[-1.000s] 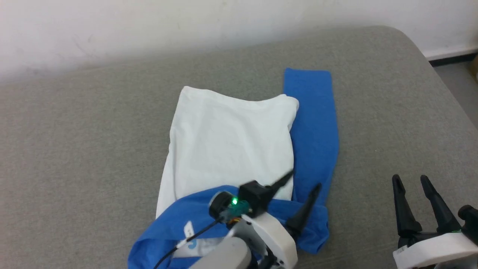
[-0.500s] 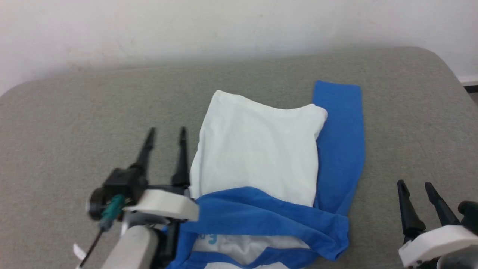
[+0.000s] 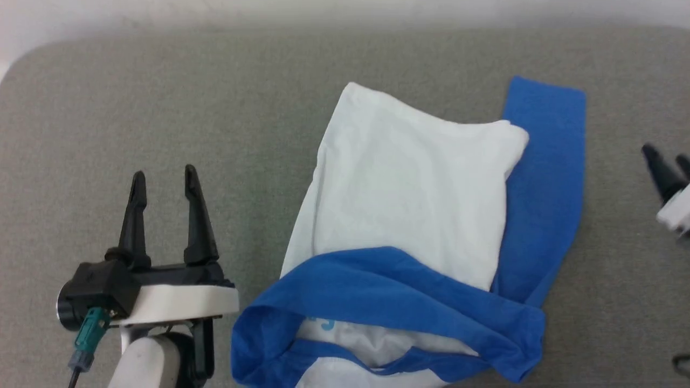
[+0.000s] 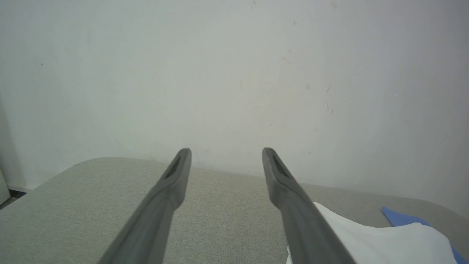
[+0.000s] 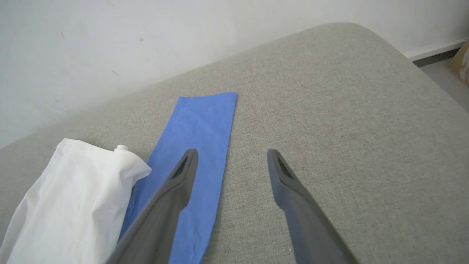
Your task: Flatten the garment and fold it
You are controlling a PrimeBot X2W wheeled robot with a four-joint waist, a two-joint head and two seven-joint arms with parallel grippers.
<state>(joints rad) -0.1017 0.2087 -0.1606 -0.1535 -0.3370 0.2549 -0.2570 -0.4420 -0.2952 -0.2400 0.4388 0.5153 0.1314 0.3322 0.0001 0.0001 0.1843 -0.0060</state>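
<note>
Two-colour garment [image 3: 415, 215] at middle of grey cushioned surface [image 3: 161, 97]; white body uppermost, blue sleeve [image 3: 550, 178] straight along its right edge, blue shoulder part bunched at near edge. Left pincer [image 3: 163, 180] wide, empty, apart from garment's left edge, bare surface around. Right pincer [image 3: 666, 155] wide, empty, near sleeve's outer edge, rounded surface corner beyond

Grey upholstered surface [image 3: 226, 108] against white wall [image 4: 234, 73].

The garment [image 3: 409, 215] and right gripper [image 3: 666, 154] run off the edges.
</note>
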